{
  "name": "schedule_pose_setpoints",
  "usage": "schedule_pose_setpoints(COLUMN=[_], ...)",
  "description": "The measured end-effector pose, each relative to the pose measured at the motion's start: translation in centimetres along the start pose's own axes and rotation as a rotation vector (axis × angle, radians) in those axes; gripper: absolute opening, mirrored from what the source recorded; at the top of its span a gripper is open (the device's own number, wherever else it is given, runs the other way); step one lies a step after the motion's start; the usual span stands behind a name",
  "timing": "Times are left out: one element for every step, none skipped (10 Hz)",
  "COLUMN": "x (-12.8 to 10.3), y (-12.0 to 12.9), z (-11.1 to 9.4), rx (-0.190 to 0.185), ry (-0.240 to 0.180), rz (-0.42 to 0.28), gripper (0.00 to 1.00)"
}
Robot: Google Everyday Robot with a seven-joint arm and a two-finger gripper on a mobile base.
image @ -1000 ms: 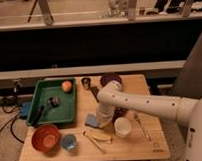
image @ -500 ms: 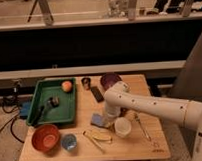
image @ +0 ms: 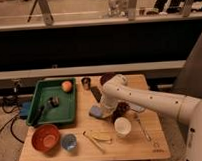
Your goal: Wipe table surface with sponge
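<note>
The light-blue sponge (image: 96,112) lies on the light wooden table surface (image: 147,146), near its middle. My white arm reaches in from the right, bends above the table and comes down onto the sponge. My gripper (image: 104,112) is at the sponge's right side, shut on it and holding it down against the wood. The wrist hides the fingers and part of the sponge.
A green tray (image: 65,113) at the left holds an orange fruit (image: 67,86) and dark items. Around the sponge are a dark flat object (image: 96,93), a small dark cup (image: 86,83), a white cup (image: 122,127), a red bowl (image: 45,137), a blue cup (image: 69,141), a yellow utensil (image: 99,138) and a spoon (image: 141,126).
The gripper and the sponge have moved together, a little to the right and then away from the front edge. The elbow has swung right.
</note>
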Motion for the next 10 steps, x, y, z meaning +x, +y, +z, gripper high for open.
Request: schedule_pose_setpoints(x=[-1.1, -2.0, -3.3, -3.9, -4.1, -4.1, -3.8, -3.6, -3.2, -3.2], y=[-1.7, -2.4, -2.9, -2.7, -2.2, -0.9, 0.5, 1.7, 3.5, 4.8], z=[0.1, 0.4, 0.6, 0.6, 0.6, 0.6, 0.5, 0.4, 0.3, 0.4], rx=[0.013, 0.017, 0.019, 0.017, 0.012, 0.003, -0.007, -0.015, -0.029, -0.043], ry=[-0.009, -0.014, -0.022, -0.024, -0.022, -0.017, -0.013, -0.012, -0.010, -0.011], rz=[-0.001, -0.006, -0.016, -0.021, -0.028, -0.033, -0.035, -0.036, -0.037, -0.046], gripper=[0.04, 0.04, 0.04, 0.04, 0.04, 0.04, 0.04, 0.04, 0.04, 0.04])
